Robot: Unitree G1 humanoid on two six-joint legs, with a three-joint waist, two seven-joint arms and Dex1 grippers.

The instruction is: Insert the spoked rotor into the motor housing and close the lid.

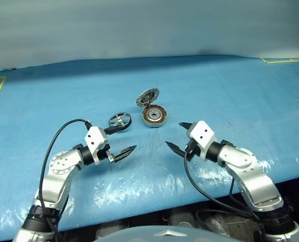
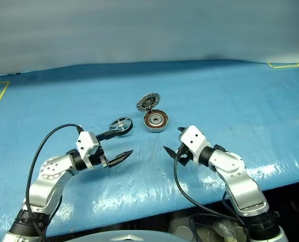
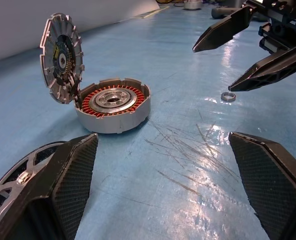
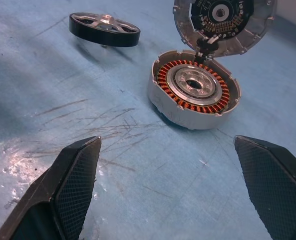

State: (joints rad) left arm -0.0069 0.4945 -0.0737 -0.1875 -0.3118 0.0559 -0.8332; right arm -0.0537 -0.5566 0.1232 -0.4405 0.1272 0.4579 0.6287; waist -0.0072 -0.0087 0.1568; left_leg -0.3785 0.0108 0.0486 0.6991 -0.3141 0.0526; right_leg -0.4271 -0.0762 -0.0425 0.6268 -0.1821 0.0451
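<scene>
Left eye view: both claws gape empty, left claw (image 1: 121, 142), right claw (image 1: 177, 136). Spoked rotor (image 1: 120, 120) lies just beyond the left claw. Right wrist view: motor housing (image 4: 194, 95) ahead, lid (image 4: 222, 22) raised. Rotor seems rigid, slick; grip its rim.

Housing (image 1: 154, 116): round silver cup, copper windings ringing a silver hub, flat on the blue table. Lid (image 1: 147, 96): toothed grey disc, hinged at the housing's far edge, standing open. Rotor (image 1: 120, 120): black-rimmed wheel with silver spokes, just left of the housing, apart.
</scene>
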